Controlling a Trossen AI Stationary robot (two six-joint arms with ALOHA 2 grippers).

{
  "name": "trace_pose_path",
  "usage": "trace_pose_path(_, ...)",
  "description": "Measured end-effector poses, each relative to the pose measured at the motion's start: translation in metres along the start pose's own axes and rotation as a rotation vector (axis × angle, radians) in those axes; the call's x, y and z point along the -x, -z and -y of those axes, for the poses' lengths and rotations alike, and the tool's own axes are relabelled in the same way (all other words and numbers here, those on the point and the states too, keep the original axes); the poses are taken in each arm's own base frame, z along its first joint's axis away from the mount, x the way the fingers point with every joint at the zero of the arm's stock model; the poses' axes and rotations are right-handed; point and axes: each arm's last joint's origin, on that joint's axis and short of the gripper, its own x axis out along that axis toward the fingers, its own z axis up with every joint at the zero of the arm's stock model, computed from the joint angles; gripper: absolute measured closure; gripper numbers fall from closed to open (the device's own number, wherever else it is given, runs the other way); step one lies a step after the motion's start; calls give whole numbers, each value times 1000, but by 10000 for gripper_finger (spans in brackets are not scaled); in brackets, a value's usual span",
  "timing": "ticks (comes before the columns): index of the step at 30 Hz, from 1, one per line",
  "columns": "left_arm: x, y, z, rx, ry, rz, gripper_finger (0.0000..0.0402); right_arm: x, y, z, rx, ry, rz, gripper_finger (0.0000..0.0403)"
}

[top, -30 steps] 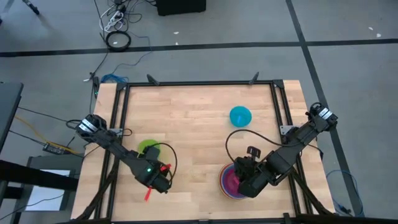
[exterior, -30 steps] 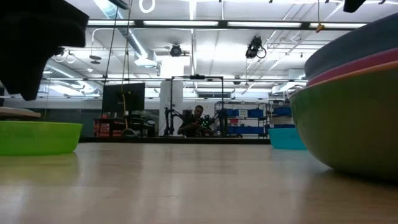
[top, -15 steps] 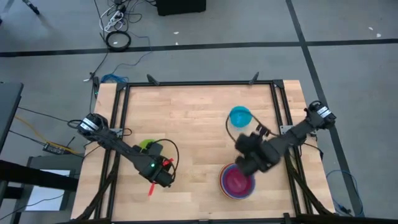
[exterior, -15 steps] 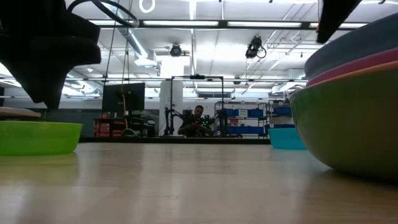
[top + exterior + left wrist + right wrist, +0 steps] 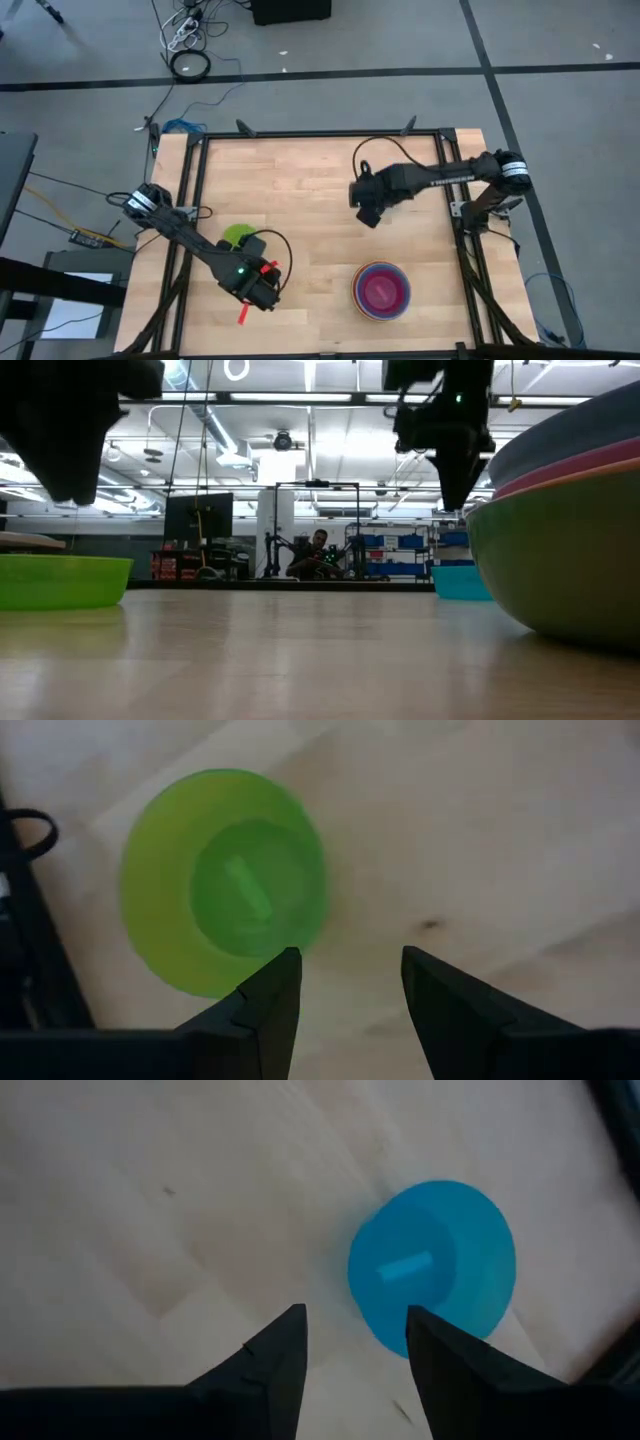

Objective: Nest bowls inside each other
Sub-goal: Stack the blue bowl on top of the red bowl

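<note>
A stack of nested bowls (image 5: 381, 291), magenta-red innermost, sits near the table's front right; in the low view it fills the right side (image 5: 560, 550). The lime green bowl (image 5: 237, 236) rests on the wood at the left (image 5: 225, 880). The cyan bowl (image 5: 432, 1265) stands farther back on the right (image 5: 462, 582); my right arm hides it in the high view. My right gripper (image 5: 370, 205) hovers open over the table beside the cyan bowl (image 5: 355, 1350). My left gripper (image 5: 256, 292) hangs open just nearer than the lime green bowl (image 5: 350, 990). Neither holds anything.
A black metal frame (image 5: 320, 134) runs around the table's edges. Bare wood (image 5: 300, 190) lies between the lime green bowl, the cyan bowl and the stack. Beyond the far edge the low view shows a room with a seated person (image 5: 318, 555).
My right gripper has swung away from above the stack toward the table's far edge and now hangs beside the cyan bowl, its wrist turned on the way. The bowls have stayed where they were.
</note>
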Motion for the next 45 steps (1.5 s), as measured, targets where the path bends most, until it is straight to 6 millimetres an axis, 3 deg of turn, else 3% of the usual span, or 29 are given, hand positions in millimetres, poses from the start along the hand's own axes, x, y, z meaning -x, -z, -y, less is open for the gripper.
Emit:
trace_pose_path(6,24,1,8,-66,94,1,219,-29,-8,20,-29,-52,-69,242)
trace_pose_path(12,39,-1,11,-85,155,51,219,-53,-9,28,-44,-102,-71,244)
trace_pose_path(28,42,-4,12,-95,170,127,219,-116,4,51,-129,-202,-53,257)
trace_pose_path(36,43,-6,13,-89,174,177,219,-118,6,52,-25,-270,-69,391)
trace_pose_path(40,43,-6,13,-86,174,176,219,-105,10,50,-2,-240,-38,400)
trace_pose_path(45,43,-6,13,-86,174,176,219,-60,25,44,27,-292,65,402)
